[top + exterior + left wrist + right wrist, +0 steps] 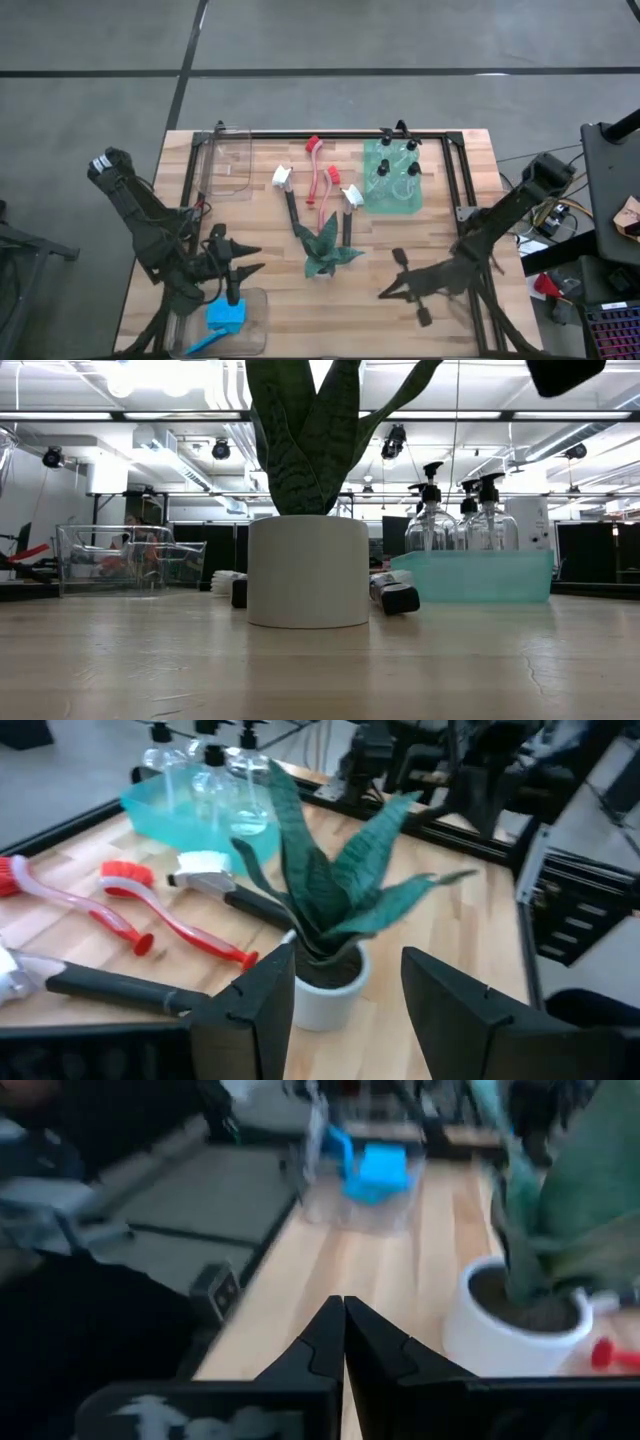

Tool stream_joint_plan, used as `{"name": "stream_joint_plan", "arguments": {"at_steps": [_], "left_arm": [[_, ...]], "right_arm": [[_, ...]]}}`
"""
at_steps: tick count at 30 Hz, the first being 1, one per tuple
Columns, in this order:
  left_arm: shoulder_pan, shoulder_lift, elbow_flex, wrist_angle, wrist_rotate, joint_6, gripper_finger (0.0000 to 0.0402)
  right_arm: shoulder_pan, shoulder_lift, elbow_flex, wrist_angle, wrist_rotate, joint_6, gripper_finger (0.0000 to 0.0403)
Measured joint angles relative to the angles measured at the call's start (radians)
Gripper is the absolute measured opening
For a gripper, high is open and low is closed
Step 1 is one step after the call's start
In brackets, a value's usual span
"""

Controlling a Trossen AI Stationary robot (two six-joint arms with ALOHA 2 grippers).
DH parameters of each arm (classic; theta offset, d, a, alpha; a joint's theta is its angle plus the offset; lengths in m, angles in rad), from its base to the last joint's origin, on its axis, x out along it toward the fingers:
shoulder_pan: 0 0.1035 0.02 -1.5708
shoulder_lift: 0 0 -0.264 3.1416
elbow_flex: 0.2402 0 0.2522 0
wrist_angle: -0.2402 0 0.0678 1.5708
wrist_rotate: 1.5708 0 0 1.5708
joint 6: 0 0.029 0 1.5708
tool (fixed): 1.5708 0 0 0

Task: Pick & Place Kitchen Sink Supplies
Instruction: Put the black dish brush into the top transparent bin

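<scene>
Two white-headed brushes with black handles [283,178] [352,195] and two red brushes [313,145] [333,178] lie flat on the table's far half. Clear black-capped bottles [395,165] stand in a teal tray [372,200]. A blue tool with a handle lies in a clear container [255,335] at the near left. My left gripper [258,259] [347,958] hangs open above the table, left of the potted plant [325,250], with nothing between its fingers. My right gripper [385,293] [343,1330] is shut and empty, right of the plant, pointing toward the table's left.
A second clear container [228,160] stands at the far left. The plant in its white pot [308,570] stands mid-table between the two grippers. A black frame [455,180] runs along the table's far and right sides. Bare wood [330,320] lies along the near edge.
</scene>
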Motion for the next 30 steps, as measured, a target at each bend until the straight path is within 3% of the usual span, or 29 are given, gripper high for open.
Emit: {"name": "stream_joint_plan", "arguments": {"at_steps": [13,20,30], "left_arm": [[0.107,0.000,0.000,-0.004,0.007,0.002,0.0176],[0.138,0.000,-0.001,-0.008,0.010,0.024,0.0176],[0.214,0.000,-0.025,-0.020,0.039,-0.029,0.0177]], "right_arm": [[-0.131,-0.460,-0.234,0.030,-0.061,-0.200,0.0008],[-0.185,-0.690,-0.391,0.027,-0.063,-0.193,0.0008],[-0.211,-0.908,-0.520,0.036,-0.064,-0.218,0.0008]]}}
